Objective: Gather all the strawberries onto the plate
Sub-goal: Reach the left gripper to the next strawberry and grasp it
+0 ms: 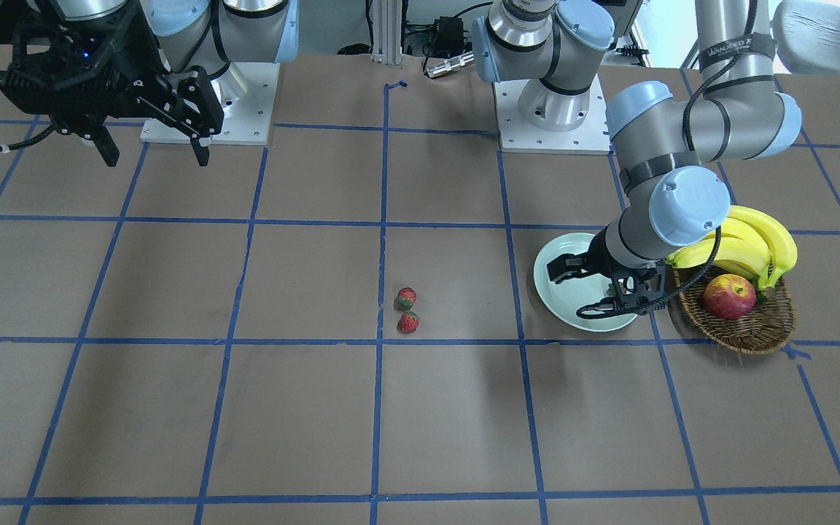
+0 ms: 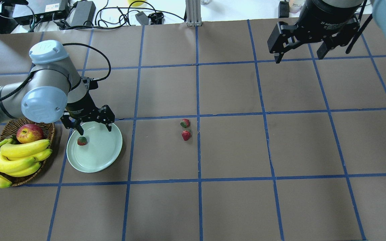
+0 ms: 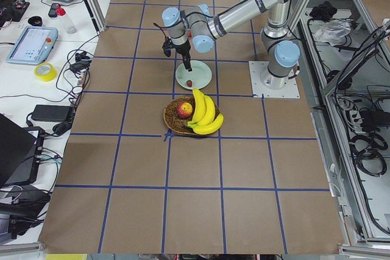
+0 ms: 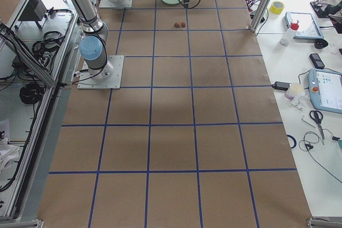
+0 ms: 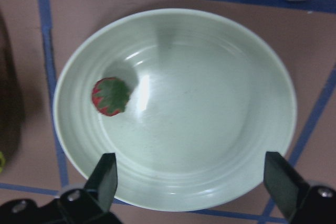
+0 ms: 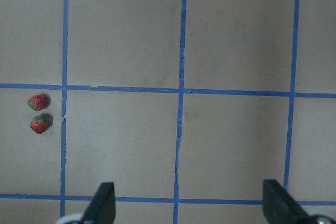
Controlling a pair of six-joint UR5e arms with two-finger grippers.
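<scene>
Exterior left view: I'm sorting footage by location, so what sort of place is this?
Probably a robotics lab: a robot arm bolted to a table gridded with blue tape, with a tablet and cables alongside.

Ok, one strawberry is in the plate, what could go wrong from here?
The two strawberries on the table lie close together, so fingers closing on one may knock the other away. The strawberry in the plate sits near its rim, well below the fingers of the open left gripper; a low sideways move could flick it out.

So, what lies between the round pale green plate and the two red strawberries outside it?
Only bare brown table crossed by one blue tape line, seen overhead.
</scene>
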